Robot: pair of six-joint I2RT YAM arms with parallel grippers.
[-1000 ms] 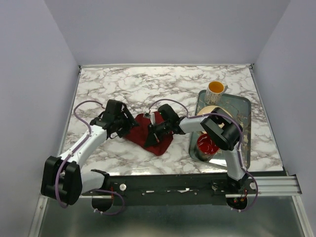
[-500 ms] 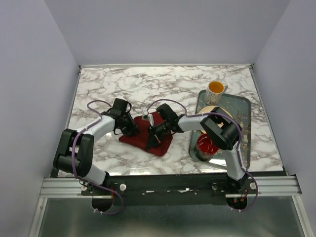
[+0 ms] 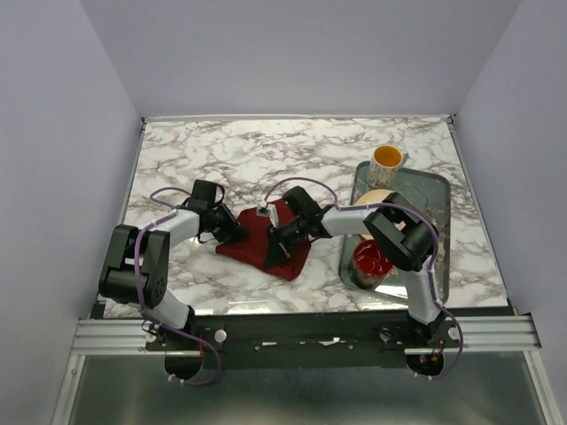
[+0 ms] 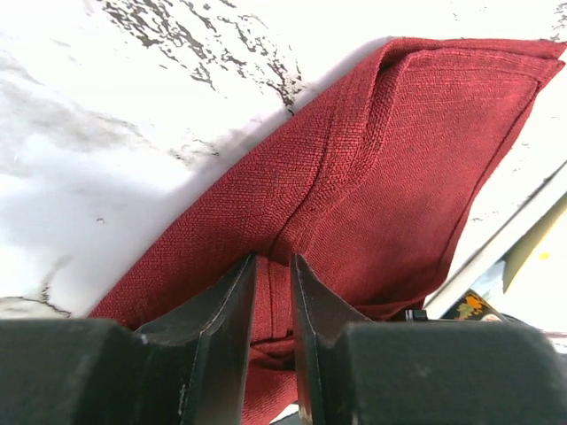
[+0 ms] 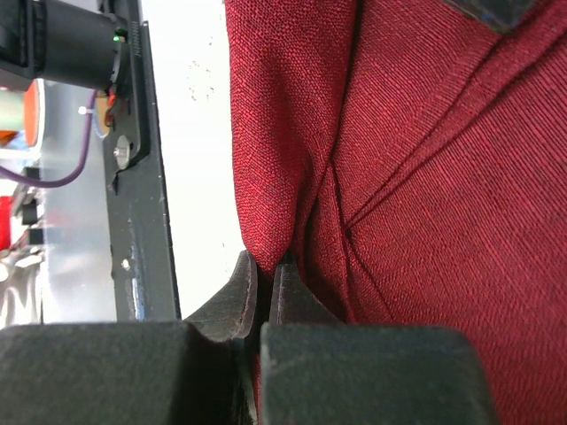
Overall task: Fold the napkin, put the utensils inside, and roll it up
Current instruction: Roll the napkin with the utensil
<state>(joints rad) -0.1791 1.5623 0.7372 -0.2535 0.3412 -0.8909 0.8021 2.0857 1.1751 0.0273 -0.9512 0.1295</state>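
The dark red napkin (image 3: 252,244) lies bunched on the marble table, left of the tray. My left gripper (image 3: 232,232) is at its left edge. In the left wrist view the left gripper (image 4: 273,258) is shut on a raised ridge of the napkin (image 4: 390,177), and cloth fills the narrow gap between its fingers. My right gripper (image 3: 276,237) is over the napkin's middle. In the right wrist view the right gripper (image 5: 264,258) pinches a hanging fold of the napkin (image 5: 425,177). The utensils are out of view.
A grey tray (image 3: 436,188) stands at the right with a red bowl (image 3: 369,258) and a pale plate (image 3: 376,198) on it. A white mug (image 3: 387,161) with a yellow inside sits at the tray's far left corner. The black rail (image 3: 301,326) runs along the near edge.
My left gripper has come down onto the napkin's left edge and closed on the cloth, and its elbow has moved away from the near edge. The right gripper has kept its pinch.
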